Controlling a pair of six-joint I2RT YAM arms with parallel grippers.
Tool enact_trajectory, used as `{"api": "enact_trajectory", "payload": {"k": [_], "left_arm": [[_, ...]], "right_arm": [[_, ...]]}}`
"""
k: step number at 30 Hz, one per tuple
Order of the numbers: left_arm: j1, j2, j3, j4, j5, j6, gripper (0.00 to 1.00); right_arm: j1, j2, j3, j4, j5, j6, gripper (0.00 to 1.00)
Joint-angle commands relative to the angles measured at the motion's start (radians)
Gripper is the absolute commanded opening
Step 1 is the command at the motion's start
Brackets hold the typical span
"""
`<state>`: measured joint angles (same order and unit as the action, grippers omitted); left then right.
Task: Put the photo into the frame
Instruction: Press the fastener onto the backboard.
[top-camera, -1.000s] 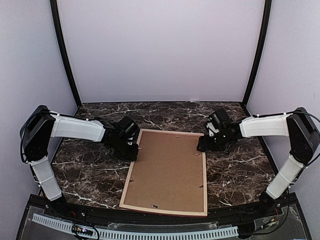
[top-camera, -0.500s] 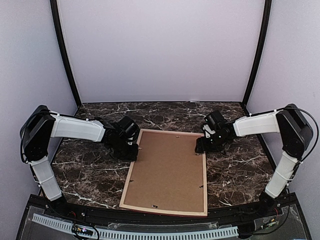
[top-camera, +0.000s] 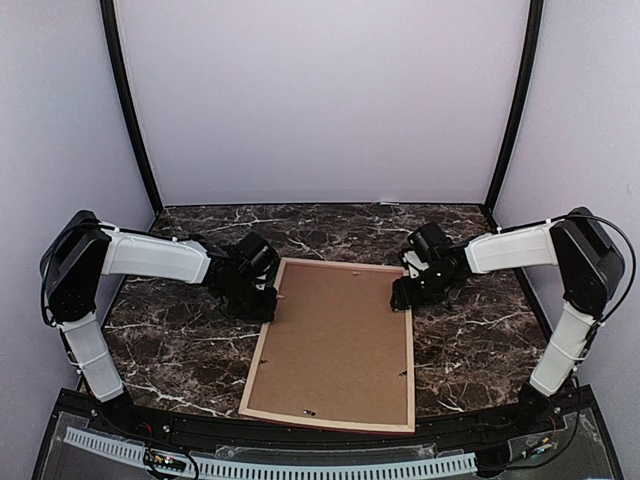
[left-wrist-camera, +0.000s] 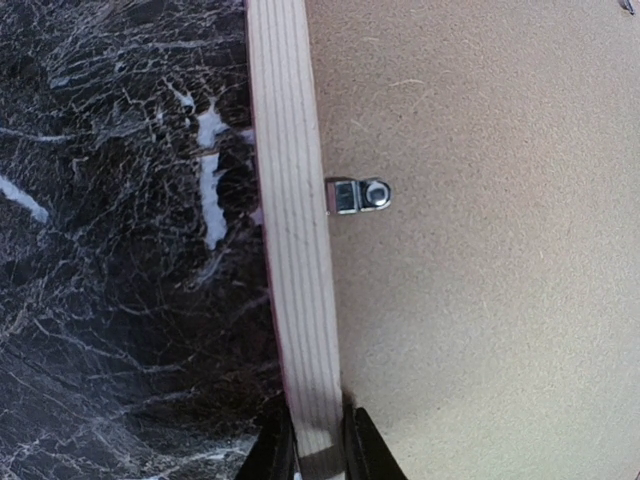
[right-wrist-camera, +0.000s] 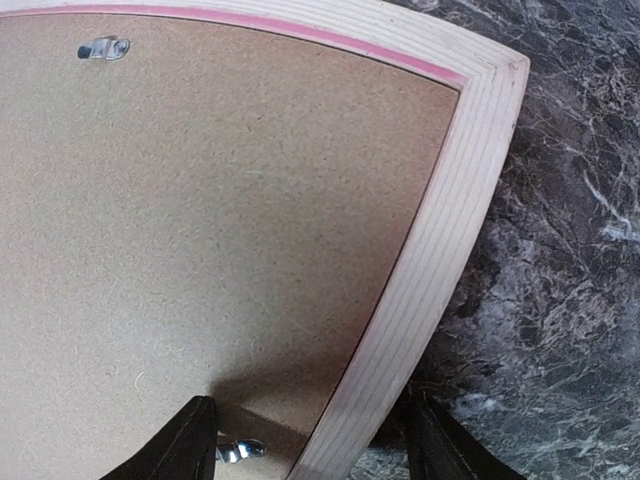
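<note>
now, nearest you at the bottom centre of the top view, the frame (top-camera: 262, 345) lies face down on the marble table (top-camera: 170, 350). the backing board (top-camera: 340, 340) sits in it, and its long axis runs up the picture. farther up, your left gripper (left-wrist-camera: 318, 450) is clenched on the left rail. opposite, your right gripper (right-wrist-camera: 315, 440) stands released, straddling the right rail below the upper-right corner, right beside a clip (right-wrist-camera: 238, 452). the photo shows nowhere.

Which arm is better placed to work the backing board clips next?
Right. The right gripper stands open astride the frame rail, with a metal clip within its jaws. The left gripper is clamped on the opposite rail, likely steadying the frame.
</note>
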<state>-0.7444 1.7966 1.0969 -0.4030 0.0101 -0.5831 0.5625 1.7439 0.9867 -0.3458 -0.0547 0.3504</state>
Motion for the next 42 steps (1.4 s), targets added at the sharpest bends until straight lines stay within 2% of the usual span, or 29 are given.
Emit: {"api": "enact_trajectory", "payload": {"k": [1,23,33,42], "left_arm": [[-0.009,0.010,0.003,-0.017,0.031,0.022,0.18],[-0.009,0.009,0.006,-0.029,0.024,0.023,0.18],[-0.009,0.006,0.007,-0.028,0.024,0.022,0.18],[-0.009,0.006,0.008,-0.028,0.023,0.023,0.18]], "right_arm": [[0.010,0.007,0.003,-0.057,-0.028,-0.060,0.64],[-0.021,0.015,0.018,-0.135,-0.125,-0.188,0.43],[-0.023,-0.004,0.005,-0.112,-0.213,-0.176,0.56],[-0.024,-0.023,-0.031,-0.109,-0.176,-0.166,0.54]]}}
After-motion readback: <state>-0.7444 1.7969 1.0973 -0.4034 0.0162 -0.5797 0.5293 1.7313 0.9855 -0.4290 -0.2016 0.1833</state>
